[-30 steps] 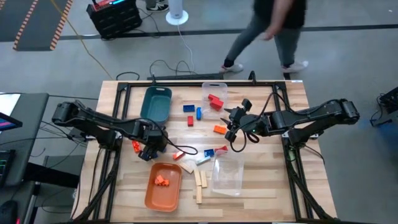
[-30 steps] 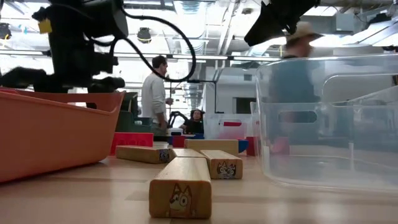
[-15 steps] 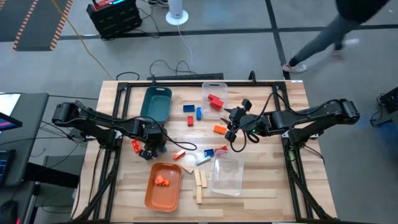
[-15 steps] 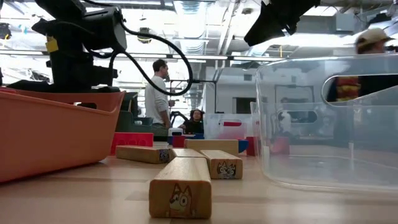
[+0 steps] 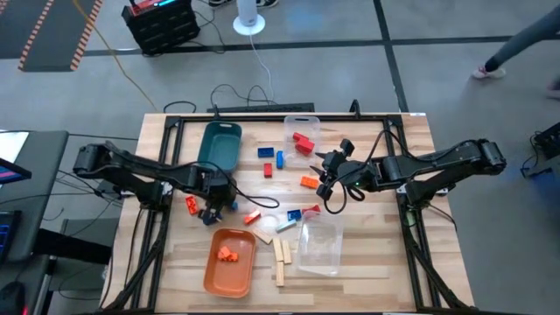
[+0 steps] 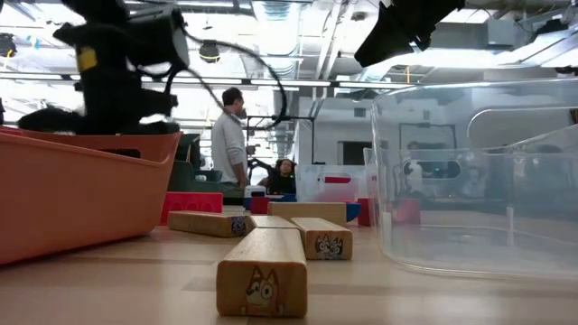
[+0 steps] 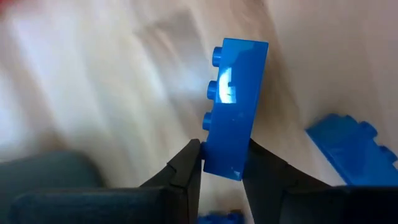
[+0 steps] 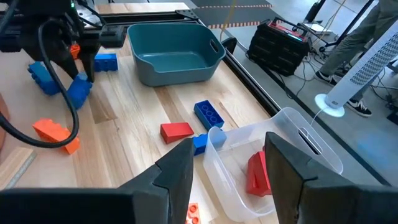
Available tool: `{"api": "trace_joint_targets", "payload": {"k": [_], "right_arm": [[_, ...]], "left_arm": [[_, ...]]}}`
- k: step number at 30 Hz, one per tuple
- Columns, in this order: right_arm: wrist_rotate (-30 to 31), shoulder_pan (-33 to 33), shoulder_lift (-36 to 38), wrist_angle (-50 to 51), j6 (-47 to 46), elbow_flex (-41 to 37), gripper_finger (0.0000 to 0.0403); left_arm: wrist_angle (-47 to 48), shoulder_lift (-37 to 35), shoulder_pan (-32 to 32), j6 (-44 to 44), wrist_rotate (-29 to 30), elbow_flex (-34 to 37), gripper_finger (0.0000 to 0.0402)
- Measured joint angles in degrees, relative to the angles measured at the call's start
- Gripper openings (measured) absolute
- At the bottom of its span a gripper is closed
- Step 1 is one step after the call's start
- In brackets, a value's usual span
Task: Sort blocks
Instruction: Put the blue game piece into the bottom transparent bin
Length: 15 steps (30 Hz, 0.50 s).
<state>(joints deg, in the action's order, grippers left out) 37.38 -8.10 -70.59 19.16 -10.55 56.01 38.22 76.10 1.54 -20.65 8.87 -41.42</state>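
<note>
Left gripper clamps upright blue block at table nine o'clock, beside teal tray. Right gripper hovers parted, empty, near centre.

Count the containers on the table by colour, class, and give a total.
Orange tray: 1
Teal tray: 1
Clear bins: 2
Total: 4

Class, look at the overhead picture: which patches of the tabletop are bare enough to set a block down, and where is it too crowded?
Free: the wood between the clear bin and the table's right edge, and the strip left of the orange tray. Crowded: the middle, where loose blocks lie between the teal tray and both grippers.
</note>
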Motion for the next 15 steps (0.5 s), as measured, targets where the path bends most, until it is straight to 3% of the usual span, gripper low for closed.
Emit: {"api": "trace_joint_targets", "payload": {"k": [8, 15], "right_arm": [[-0.02, 0.0, 0.0, 0.02, 0.11, 0.0, 0.0175], [0.02, 0.01, 0.02, 0.28, 0.1, -0.98, 0.0175]], "left_arm": [[9.26, -0.45, 0.0, 0.31, 3.85, -11.67, 0.0086], [7.79, -4.47, -0.78, 1.09, 5.4, -15.44, 0.0086]]}}
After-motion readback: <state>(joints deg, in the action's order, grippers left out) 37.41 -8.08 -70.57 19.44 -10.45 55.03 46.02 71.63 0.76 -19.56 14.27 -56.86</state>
